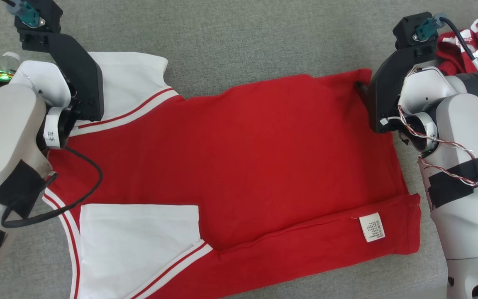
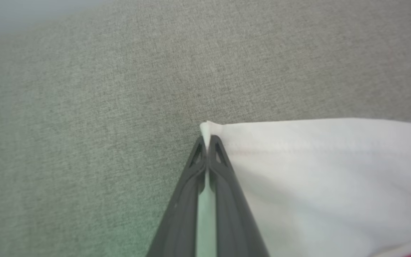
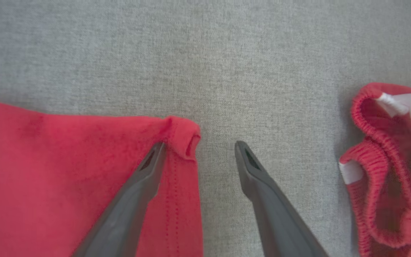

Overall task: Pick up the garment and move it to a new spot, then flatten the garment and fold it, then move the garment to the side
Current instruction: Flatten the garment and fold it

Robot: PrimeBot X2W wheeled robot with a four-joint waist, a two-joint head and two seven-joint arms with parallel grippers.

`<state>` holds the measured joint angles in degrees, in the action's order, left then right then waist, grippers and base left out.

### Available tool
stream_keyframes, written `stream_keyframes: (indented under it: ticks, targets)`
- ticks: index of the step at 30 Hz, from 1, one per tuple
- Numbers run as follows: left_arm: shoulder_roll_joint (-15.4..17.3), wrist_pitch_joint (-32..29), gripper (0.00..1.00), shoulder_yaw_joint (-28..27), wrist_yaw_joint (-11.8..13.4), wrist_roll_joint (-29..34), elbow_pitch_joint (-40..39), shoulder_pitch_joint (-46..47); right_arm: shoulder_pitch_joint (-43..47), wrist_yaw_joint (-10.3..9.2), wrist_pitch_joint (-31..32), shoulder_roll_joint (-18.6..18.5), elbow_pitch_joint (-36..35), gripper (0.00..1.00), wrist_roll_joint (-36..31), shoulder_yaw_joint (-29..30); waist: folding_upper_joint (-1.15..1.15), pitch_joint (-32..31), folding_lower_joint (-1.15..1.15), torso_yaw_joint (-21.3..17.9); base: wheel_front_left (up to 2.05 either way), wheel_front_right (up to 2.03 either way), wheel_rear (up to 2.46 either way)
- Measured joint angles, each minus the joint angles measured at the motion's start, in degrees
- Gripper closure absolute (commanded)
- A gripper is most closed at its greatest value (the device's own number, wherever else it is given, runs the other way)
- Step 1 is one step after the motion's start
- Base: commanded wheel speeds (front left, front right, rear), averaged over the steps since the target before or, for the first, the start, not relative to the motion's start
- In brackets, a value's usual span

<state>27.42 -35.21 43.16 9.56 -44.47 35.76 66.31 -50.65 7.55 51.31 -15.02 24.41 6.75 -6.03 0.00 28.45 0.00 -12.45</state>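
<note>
Head view: a red garment [image 1: 243, 158] with white sleeves lies spread across a grey surface [image 1: 243, 37], its near edge folded over. At left, the left gripper [image 2: 207, 142] is clenched on a white sleeve [image 2: 316, 160] corner. At right, the right gripper [image 3: 200, 143] is released, one finger over the red hem, the other over bare grey. Farther right lies crumpled red clothing [image 3: 380, 185].
</note>
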Motion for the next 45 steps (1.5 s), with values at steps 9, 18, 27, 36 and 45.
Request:
stream_keyframes:
  ticks: [9,18,27,36,45]
  targets:
    - [-0.57,0.34,1.0,0.53,-0.6,0.04,-0.55,1.19,-2.91,0.0,-4.0,-1.97,4.47,0.1,3.14,-5.26,0.0,1.09,0.0,0.66,0.0,0.0,0.0]
    - [-1.23,4.98,1.0,0.22,-2.53,-0.02,-1.31,1.31,-3.26,0.01,-10.73,-4.0,6.13,1.0,5.03,-9.16,0.0,0.87,0.0,0.72,0.0,0.0,0.0]
    - [0.05,18.17,1.0,-2.83,-5.13,-0.51,-3.03,-1.58,-0.6,0.01,-18.7,-4.38,7.94,1.0,4.42,-6.31,0.0,-1.94,0.01,1.19,0.0,0.0,0.0]
    - [-0.35,25.92,1.0,-5.02,-7.99,-2.53,-3.87,-5.0,2.18,0.01,-23.46,-4.08,8.72,1.0,4.91,-4.78,0.0,-4.99,0.0,2.19,0.0,0.0,0.0]
    - [2.27,25.73,1.0,-6.82,-7.78,-8.67,-17.0,-17.14,11.2,0.01,-23.9,-6.82,1.88,1.0,8.08,-3.83,0.0,-9.71,0.0,3.73,0.0,0.0,0.0]
